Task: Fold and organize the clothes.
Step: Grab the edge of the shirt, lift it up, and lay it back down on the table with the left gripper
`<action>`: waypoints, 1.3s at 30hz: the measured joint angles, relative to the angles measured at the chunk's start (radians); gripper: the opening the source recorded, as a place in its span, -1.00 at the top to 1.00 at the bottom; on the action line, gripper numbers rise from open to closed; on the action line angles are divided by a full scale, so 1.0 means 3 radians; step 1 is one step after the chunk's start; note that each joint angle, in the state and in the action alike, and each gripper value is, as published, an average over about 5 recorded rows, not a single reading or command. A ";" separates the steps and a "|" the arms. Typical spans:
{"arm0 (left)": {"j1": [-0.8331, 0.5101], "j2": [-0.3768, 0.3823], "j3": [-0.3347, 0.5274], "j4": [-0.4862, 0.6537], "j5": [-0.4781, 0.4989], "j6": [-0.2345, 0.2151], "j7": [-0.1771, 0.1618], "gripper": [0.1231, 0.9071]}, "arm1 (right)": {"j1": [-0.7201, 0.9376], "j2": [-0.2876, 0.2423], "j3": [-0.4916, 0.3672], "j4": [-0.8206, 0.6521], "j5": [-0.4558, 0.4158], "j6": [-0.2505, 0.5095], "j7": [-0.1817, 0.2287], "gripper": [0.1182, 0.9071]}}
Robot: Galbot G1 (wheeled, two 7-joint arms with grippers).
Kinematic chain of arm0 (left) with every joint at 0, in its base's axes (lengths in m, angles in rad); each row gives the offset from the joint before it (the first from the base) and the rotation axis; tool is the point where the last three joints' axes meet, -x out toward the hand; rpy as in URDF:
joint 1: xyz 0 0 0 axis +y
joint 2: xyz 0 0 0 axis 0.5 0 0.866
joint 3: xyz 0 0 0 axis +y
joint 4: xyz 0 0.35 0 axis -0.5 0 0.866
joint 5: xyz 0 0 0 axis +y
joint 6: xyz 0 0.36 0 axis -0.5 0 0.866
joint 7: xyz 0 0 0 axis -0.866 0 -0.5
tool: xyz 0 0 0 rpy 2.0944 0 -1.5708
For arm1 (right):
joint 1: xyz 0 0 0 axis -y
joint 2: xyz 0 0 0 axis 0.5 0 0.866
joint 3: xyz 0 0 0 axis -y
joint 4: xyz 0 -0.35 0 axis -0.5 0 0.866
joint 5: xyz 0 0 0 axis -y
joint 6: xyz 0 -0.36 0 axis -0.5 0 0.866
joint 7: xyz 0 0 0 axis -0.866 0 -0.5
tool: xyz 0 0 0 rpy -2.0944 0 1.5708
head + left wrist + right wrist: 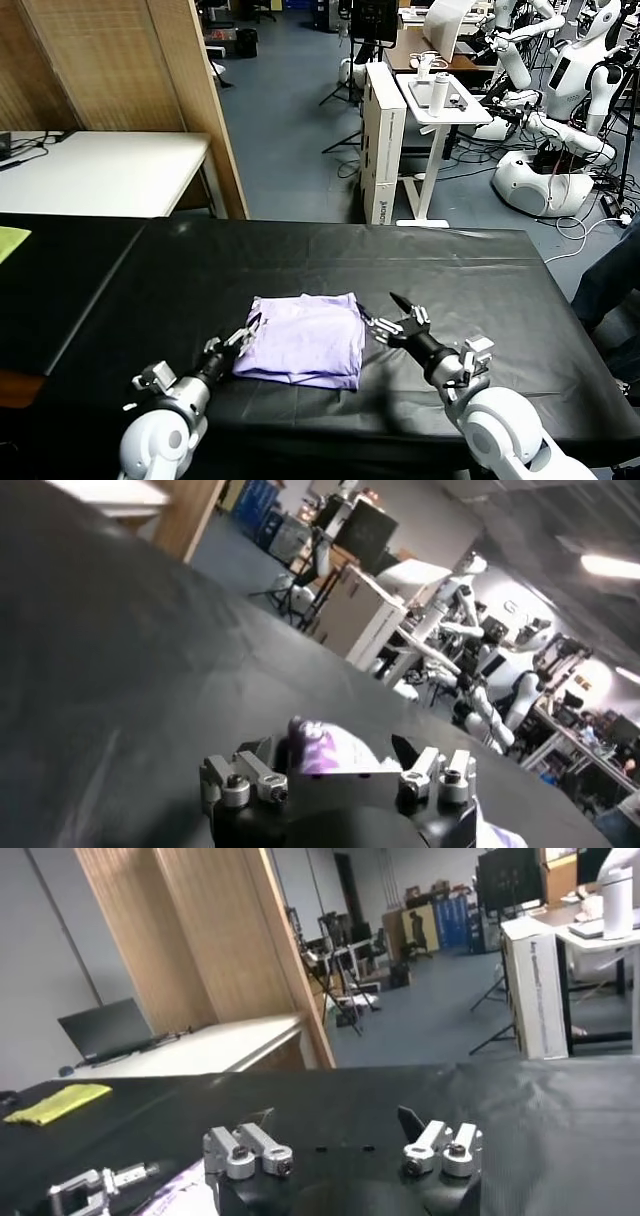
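Looking down from the head view, you find the T-shirt [305, 339] already folded into a compact lavender rectangle on the black table cover [480, 270], roughly midway between the two arms. The left gripper [248, 331] sits at the shirt's left edge with its jaws apart and nothing held; the right gripper [398, 318] stands just off the right edge, also spread wide and empty. Treat the fabric as thin, light and limp (it will sag and slide apart if lifted by one layer only), so plan to pinch through all layers at a folded edge or corner. In the left wrist view, the left gripper [340, 765] shows both fingers parted, with the T-shirt [325, 752] directly ahead between them, its darker print visible. In the right wrist view, the right gripper [340, 1138] is likewise open over bare cover; a sliver of the T-shirt [180, 1198] and the left gripper [95, 1186] appear beyond it, and a yellow-green item [60, 1103] lies well apart.
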 joint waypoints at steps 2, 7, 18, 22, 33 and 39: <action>-0.0008 -0.0016 0.0000 0.0024 -0.0037 0.0004 0.0000 -1.00 | -0.0001 -0.0006 0.0003 0.0001 0.0000 0.0000 0.0000 -1.00; -0.0020 -0.0047 0.0000 0.0052 -0.0110 0.0017 -0.0002 -1.00 | -0.0010 -0.0010 0.0006 -0.0006 -0.0004 0.0001 -0.0001 -1.00; -0.0032 -0.0082 -0.0020 0.0082 -0.0389 0.0109 -0.0043 -0.63 | -0.0016 -0.0012 0.0006 -0.0015 -0.0023 0.0004 -0.0006 -1.00; -0.0022 -0.0094 -0.0028 0.0083 -0.0492 0.0147 -0.0054 -0.03 | -0.0018 -0.0012 0.0006 -0.0019 -0.0032 0.0006 -0.0006 -1.00; -0.0040 -0.0079 -0.0088 0.0069 -0.0509 0.0138 -0.0157 0.86 | -0.0054 0.0008 0.0057 -0.0041 -0.0099 0.0020 -0.0002 -1.00; -0.0041 0.0129 -0.0174 -0.0045 -0.0143 0.0064 -0.0168 0.86 | -0.0099 0.0045 0.0131 -0.0068 -0.0185 0.0030 0.0001 -1.00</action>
